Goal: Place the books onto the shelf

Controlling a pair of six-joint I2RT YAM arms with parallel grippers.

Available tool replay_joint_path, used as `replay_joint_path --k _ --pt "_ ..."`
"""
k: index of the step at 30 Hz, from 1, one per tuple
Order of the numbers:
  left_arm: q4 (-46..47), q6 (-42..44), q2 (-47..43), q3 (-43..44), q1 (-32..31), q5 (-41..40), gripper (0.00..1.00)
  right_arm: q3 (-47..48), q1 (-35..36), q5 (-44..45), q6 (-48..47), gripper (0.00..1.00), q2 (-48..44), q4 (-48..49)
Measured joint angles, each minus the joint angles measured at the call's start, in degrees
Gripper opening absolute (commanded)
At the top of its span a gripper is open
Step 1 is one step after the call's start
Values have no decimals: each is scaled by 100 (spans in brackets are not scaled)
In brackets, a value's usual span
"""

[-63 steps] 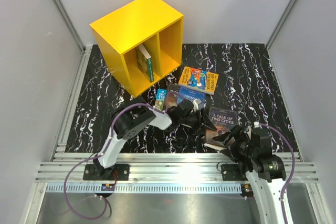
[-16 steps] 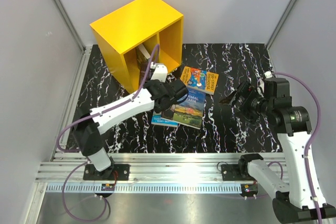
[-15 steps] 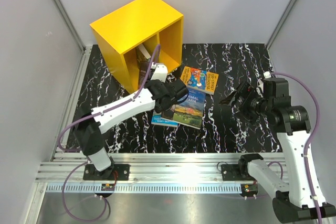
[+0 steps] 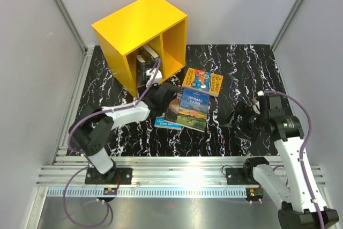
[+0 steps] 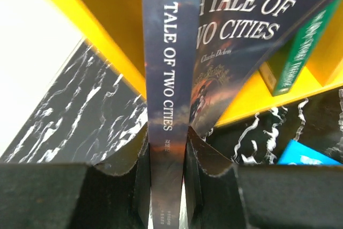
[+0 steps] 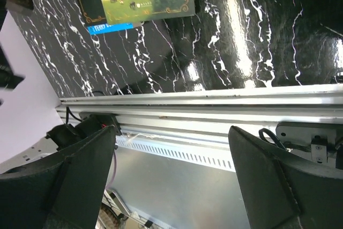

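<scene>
**Left gripper holds a book at the shelf's door**

Left gripper is squeezed tight on the spine of A Tale of Two Cities. The book stands up on its edge. Its long side runs up and down, and its short side points away from the gripper, into the yellow shelf.

The shelf sits at the far left of the table, and its open side faces the arms. The book is at the left room of the shelf, left of the divider. A green book leans inside that same room, on the right. The gap for the new book is between the left wall and the green book, and it looks narrow. I think the book's far end is already in the opening, but the wrist view is too close to be sure.

The next push likely goes straight and far, with the book kept upright so it does not bump the green one.

Right gripper is wide open and holds nothing. It hangs over the near right of the table, well apart from the shelf.

Animal Farm lies flat in the middle, on top of a blue book. An orange-yellow book lies just beyond it.
</scene>
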Motion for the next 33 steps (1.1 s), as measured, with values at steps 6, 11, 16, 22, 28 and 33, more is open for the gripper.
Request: replay_joint_path --k 6,11,16,22,28,33 --pt "4924 3650 778 -706 74 96 0 -527 0 -57 7 93 -450 7" --pt "7193 6214 1886 188 76 79 0 -1014 0 -61 83 92 -754 181" --pt "7967 7278 2166 468 131 37 0 -1445 0 -61 155 92 -826 350" --pt "8177 7503 2127 461 334 72 0 -1856 0 -127 181 92 -796 726" --pt "8174 7838 1517 160 352 129 0 -2234 0 -310 293 93 -498 1209" --pt "8100 8889 1532 389 365 63 0 -2476 0 -514 479 93 -319 1679"
